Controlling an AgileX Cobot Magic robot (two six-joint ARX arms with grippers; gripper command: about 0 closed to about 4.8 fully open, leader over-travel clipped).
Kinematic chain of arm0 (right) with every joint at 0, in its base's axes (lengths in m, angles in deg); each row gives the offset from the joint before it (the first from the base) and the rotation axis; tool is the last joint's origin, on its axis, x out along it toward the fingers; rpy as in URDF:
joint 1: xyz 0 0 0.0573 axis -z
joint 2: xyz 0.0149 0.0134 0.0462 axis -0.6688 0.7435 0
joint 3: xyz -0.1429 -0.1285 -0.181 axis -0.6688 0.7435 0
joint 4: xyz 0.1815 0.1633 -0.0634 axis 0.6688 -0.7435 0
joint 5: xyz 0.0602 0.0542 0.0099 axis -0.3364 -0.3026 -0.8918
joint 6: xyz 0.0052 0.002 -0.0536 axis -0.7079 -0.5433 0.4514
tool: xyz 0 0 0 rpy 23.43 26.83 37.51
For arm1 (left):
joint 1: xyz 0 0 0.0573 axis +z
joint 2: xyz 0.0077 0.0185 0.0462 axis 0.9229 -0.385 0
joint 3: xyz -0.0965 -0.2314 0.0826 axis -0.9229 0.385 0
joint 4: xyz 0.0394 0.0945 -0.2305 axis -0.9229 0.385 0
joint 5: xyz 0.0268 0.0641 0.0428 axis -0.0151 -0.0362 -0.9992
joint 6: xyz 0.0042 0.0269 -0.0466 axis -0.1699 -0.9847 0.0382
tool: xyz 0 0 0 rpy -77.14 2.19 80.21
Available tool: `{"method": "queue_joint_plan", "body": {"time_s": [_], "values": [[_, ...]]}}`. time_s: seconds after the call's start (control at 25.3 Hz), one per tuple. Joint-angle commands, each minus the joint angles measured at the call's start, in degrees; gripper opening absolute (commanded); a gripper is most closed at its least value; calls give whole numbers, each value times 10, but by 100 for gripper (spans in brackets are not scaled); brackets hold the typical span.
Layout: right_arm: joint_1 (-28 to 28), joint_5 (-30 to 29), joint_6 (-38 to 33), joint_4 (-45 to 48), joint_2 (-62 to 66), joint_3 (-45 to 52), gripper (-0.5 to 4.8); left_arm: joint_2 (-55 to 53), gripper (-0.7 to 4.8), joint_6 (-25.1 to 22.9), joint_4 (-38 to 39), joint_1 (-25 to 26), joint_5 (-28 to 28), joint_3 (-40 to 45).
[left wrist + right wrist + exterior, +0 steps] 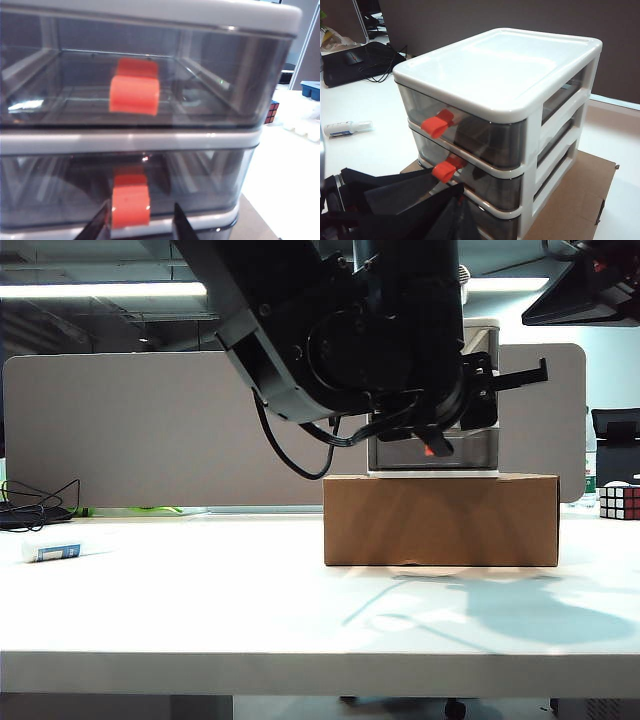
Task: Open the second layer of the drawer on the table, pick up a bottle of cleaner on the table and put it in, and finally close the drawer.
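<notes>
The drawer (500, 65), a white-framed three-tier unit, stands on a brown box. All its tiers are closed. The second layer (200, 185) carries an orange-red tab (131, 202). My left gripper (140, 226) is open around this tab; one fingertip (100, 222) touches its side and the other stands a little apart. In the exterior view the left arm (380, 330) hides most of the drawer (482, 445). My right gripper (460, 212) is shut and empty, hovering in front of the unit. The bottle of cleaner (50, 552) lies on the table (250, 610) at the far left, also visible as the bottle (347, 128).
The cardboard box (440, 520) raises the drawer unit above the table. A Rubik's cube (620, 502) sits at the right edge. A blue tray (311, 89) lies beyond it. Cables and a black laptop (360, 57) lie at the back left. A grey partition runs behind the table.
</notes>
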State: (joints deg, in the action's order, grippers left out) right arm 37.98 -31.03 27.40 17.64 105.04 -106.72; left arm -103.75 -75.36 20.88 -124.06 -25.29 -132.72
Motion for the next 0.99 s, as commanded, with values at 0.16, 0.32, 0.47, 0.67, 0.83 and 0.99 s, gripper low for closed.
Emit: {"method": "queue_joint_plan", "body": {"time_s": [0.16,0.32,0.47,0.67,0.83,0.99], "values": [[0,-1,0,9,-2,-2,-5,3,152,-4,-13,2,-3,-5],[0,-1,0,9,-2,-2,-5,3,152,-26,-25,2,-7,-5],[0,-1,0,9,-2,-2,-5,3,151,-27,-27,3,-8,-5],[0,-1,0,9,-2,-2,-5,3,144,-27,-27,5,-9,-5],[0,-1,0,9,-2,-2,-5,3,105,-27,-27,5,-7,-5],[0,-1,0,9,-2,-2,-5,3,78,-27,-27,5,-6,-5]]}}
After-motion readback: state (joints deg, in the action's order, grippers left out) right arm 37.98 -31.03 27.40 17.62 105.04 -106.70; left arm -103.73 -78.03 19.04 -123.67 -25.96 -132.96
